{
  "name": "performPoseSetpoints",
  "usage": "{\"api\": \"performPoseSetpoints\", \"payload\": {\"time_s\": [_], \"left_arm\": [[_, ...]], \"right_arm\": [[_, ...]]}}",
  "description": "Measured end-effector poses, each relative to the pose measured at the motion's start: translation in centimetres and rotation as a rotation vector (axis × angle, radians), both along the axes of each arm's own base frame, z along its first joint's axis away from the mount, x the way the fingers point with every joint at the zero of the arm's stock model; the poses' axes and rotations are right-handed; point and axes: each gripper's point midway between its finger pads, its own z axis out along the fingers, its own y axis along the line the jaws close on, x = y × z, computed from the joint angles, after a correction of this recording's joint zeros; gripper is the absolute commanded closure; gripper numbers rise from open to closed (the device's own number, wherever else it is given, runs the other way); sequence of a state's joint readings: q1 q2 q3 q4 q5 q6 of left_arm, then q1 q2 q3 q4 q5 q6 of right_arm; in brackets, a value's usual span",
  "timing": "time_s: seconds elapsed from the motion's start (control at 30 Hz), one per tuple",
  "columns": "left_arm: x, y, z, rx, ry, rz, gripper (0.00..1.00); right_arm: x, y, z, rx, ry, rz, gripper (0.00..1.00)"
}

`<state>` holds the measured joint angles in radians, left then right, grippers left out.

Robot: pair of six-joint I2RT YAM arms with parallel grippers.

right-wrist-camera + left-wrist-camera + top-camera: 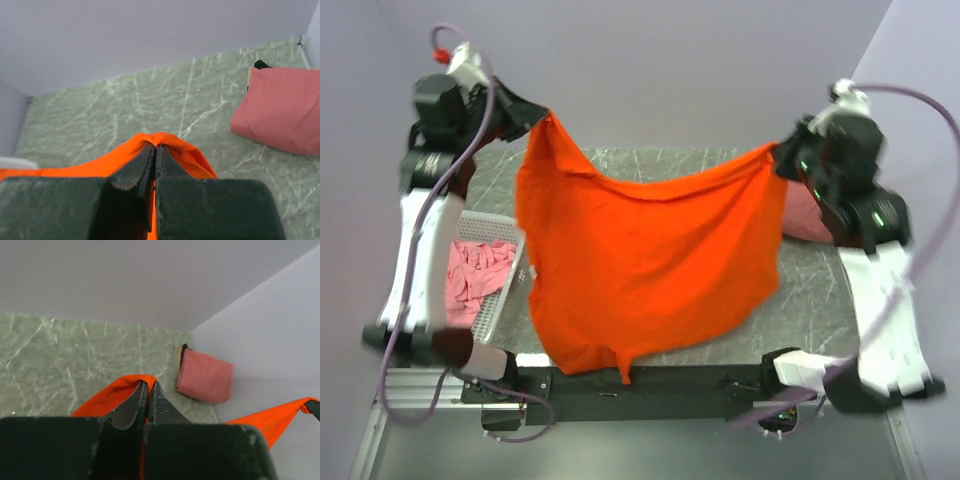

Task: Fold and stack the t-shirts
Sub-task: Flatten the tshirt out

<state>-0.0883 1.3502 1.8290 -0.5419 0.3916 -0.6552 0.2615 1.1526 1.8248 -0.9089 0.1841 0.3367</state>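
Pinched shut on the top corners of the orange t-shirt (pixel 650 270) with left gripper (pixel 535 118) and right gripper (pixel 782 155), hung spread above the table (pixel 810 300); folded salmon-pink t-shirt (pixel 805 215) at table's far-right corner

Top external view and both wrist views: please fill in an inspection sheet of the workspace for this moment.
Surface: grey-green marbled table, partly hidden by the hanging shirt.
Job's things: orange t-shirt held up, spread between both arms; salmon-pink shirt folded at the far right by the wall; lighter pink shirt crumpled in the basket.
Clutter: white perforated basket at the table's left edge.
Tools: left tool and right tool each shut on an upper edge of the orange t-shirt.
Cables: purple cables loop along both arms.
Surroundings: plain lavender walls; nothing else seen.
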Motion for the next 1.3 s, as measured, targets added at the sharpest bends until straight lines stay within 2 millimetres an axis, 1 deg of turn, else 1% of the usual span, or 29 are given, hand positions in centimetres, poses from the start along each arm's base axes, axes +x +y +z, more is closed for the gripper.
{"api": "performPoseSetpoints", "payload": {"time_s": [0.07, 0.1, 0.13, 0.2, 0.23, 0.27, 0.3, 0.33, 0.43, 0.53, 0.63, 0.67, 0.7, 0.73, 0.77, 0.83, 0.87, 0.93, 1.0, 1.03, 1.13, 1.17, 1.23, 1.3], "left_arm": [[4.0, -0.2, -2.6, 0.026, 0.075, 0.003, 0.99], [5.3, -0.3, -3.1, 0.033, 0.092, 0.002, 0.99], [7.0, -0.4, -3.4, 0.041, 0.094, 0.003, 0.99], [8.7, -0.5, -3.4, 0.043, 0.087, 0.005, 0.99], [9.1, -0.5, -3.2, 0.042, 0.078, 0.005, 0.99], [9.1, -0.5, -2.8, 0.040, 0.067, 0.005, 0.99], [9.0, -0.6, -2.2, 0.037, 0.051, 0.005, 0.99], [8.8, -0.6, -1.1, 0.030, 0.016, 0.004, 0.99], [7.5, -0.6, 2.0, 0.011, -0.076, -0.002, 0.99], [5.3, -0.6, 4.8, -0.003, -0.150, -0.013, 0.99], [2.1, -0.6, 7.6, -0.011, -0.225, -0.029, 0.99], [1.0, -0.6, 8.4, -0.013, -0.247, -0.033, 0.99], [-0.7, -0.5, 9.2, -0.015, -0.272, -0.037, 1.00], [-1.9, -0.4, 9.8, -0.017, -0.291, -0.038, 0.99], [-3.9, -0.2, 10.6, -0.021, -0.317, -0.038, 0.99], [-8.1, 0.1, 12.3, -0.036, -0.371, -0.039, 0.99], [-9.8, 0.3, 13.0, -0.043, -0.393, -0.040, 0.99], [-14.5, 0.7, 14.8, -0.059, -0.458, -0.040, 0.99], [-18.9, 1.1, 15.9, -0.078, -0.510, -0.035, 0.99], [-21.4, 1.4, 16.5, -0.086, -0.540, -0.031, 0.99], [-26.7, 2.1, 18.0, -0.106, -0.610, -0.019, 0.99], [-28.2, 2.3, 18.5, -0.113, -0.630, -0.017, 0.99], [-29.8, 2.4, 19.1, -0.121, -0.653, -0.018, 0.99], [-30.1, 2.4, 19.1, -0.124, -0.656, -0.020, 0.99]], "right_arm": [[3.4, 0.2, -1.1, -0.010, 0.038, -0.008, 1.00], [5.4, 0.3, -2.0, -0.015, 0.067, -0.013, 1.00], [7.0, 0.4, -2.6, -0.018, 0.086, -0.017, 1.00], [9.8, 0.6, -3.3, -0.020, 0.116, -0.014, 1.00], [10.9, 0.8, -3.2, -0.016, 0.114, -0.006, 1.00], [11.9, 1.1, -2.5, -0.013, 0.099, 0.001, 1.00], [12.1, 1.1, -2.2, -0.010, 0.093, 0.004, 1.00], [12.3, 1.3, -1.5, -0.005, 0.076, 0.013, 1.00], [11.3, 1.5, 1.1, 0.011, 0.012, 0.033, 1.00], [8.8, 1.4, 3.3, 0.022, -0.046, 0.053, 1.00], [5.7, 1.0, 4.8, 0.030, -0.087, 0.067, 1.00], [4.3, 0.8, 5.5, 0.033, -0.107, 0.068, 1.00], [3.0, 0.6, 6.1, 0.035, -0.123, 0.068, 1.00], [1.2, 0.3, 6.9, 0.039, -0.146, 0.068, 1.00], [-0.1, 0.0, 7.5, 0.042, -0.166, 0.067, 1.00], [-3.9, -0.8, 9.1, 0.050, -0.221, 0.061, 1.00], [-5.4, -1.1, 9.7, 0.054, -0.245, 0.059, 1.00], [-8.9, -2.0, 11.1, 0.066, -0.303, 0.044, 1.00], [-12.5, -2.7, 12.1, 0.085, -0.356, 0.033, 1.00], [-14.8, -3.2, 12.7, 0.104, -0.392, 0.028, 1.00], [-19.4, -4.1, 13.5, 0.146, -0.465, 0.016, 1.00], [-20.5, -4.4, 13.6, 0.160, -0.481, 0.010, 1.00], [-21.8, -4.7, 13.3, 0.181, -0.486, 0.001, 1.00], [-22.0, -4.9, 12.8, 0.192, -0.473, -0.012, 1.00]]}}
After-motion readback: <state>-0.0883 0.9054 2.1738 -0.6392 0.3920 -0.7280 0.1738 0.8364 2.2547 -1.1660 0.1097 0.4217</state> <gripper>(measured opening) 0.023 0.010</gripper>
